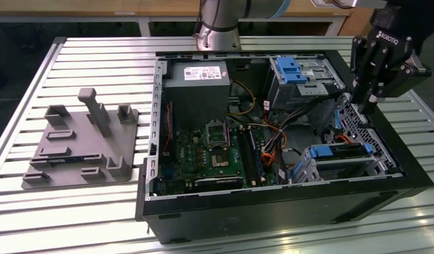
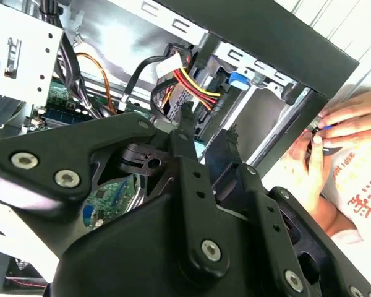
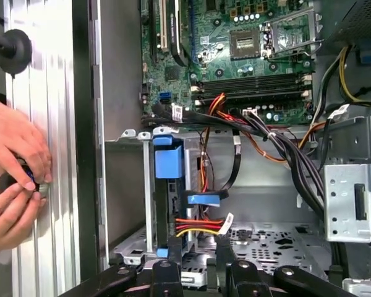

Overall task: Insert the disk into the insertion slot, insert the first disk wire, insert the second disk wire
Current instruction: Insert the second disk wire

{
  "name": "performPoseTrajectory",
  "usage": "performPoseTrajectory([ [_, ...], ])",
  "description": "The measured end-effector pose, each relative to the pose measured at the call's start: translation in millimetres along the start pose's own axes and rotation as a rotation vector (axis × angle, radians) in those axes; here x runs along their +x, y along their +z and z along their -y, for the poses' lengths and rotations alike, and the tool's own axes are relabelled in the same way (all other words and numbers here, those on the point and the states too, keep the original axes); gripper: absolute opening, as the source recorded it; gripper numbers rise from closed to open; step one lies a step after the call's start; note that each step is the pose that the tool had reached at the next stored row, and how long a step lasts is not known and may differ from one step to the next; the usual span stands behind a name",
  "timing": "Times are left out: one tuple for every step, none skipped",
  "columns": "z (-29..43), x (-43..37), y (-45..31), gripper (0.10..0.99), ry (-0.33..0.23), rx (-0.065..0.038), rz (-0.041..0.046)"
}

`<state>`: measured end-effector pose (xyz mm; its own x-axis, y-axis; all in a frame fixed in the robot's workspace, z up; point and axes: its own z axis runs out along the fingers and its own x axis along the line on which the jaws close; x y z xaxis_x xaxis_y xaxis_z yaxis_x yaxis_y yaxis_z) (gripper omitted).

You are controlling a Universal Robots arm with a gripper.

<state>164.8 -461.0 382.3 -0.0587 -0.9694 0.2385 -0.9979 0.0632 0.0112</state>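
An open computer case (image 1: 273, 203) lies on a slatted metal worktop (image 1: 97, 211), with a grey moulded fixture (image 1: 83, 143) beside it on the exterior view's left. My gripper (image 1: 365, 106) hangs over the case's edge on the exterior view's right, pointing down into it. In both wrist views I see the fingers (image 3: 224, 250) standing apart, with nothing between them. The disk (image 1: 342, 152), dark in its blue-ended carrier, already sits inside the slot (image 1: 347, 166), the metal bay at the case's near side, to the lower left of the gripper in the exterior view. In the first wrist view a bundle of red and yellow wires (image 3: 198, 226) lies just ahead of the fingers and reaches toward the disk's end; I cannot tell whether it is plugged in. A taller bay (image 1: 301, 79) with a blue latch stands apart from the slot. A person's hands (image 3: 15, 173) rest on the worktop outside the case wall, pinching a small dark object.
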Motion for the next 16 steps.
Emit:
performPoseTrajectory([
  [-2.0,-2.6,0.0,0.361,0.0,0.0,-0.0042],
  [-4.1,-4.8,0.1,0.361,0.0,0.001,-0.0088],
  [-5.9,-6.6,0.4,0.361,-0.001,0.001,-0.0136],
  [-7.6,-8.2,0.6,0.361,-0.001,0.002,-0.0194],
  [-9.6,-10.0,0.9,0.361,-0.002,0.002,-0.0256],
  [-11.4,-11.3,1.1,0.361,-0.002,0.003,-0.0322],
  [-13.2,-12.5,1.4,0.361,-0.003,0.003,-0.0397],
  [-14.9,-13.5,1.7,0.361,-0.003,0.004,-0.0475],
  [-16.4,-14.5,2.0,0.361,-0.004,0.005,-0.0549],
  [-17.7,-15.1,2.4,0.361,-0.005,0.005,-0.0632],
  [-18.7,-15.3,2.6,0.361,-0.007,0.007,-0.0755],
  [-19.6,-15.4,2.8,0.361,-0.009,0.008,-0.0871],
  [-20.5,-15.8,3.0,0.361,-0.012,0.009,-0.0964],
  [-21.4,-16.4,3.5,0.361,-0.014,0.01,-0.1035],
  [-22.4,-17.3,4.1,0.361,-0.016,0.011,-0.1092],
  [-23.5,-18.4,4.8,0.361,-0.017,0.012,-0.1138],
])
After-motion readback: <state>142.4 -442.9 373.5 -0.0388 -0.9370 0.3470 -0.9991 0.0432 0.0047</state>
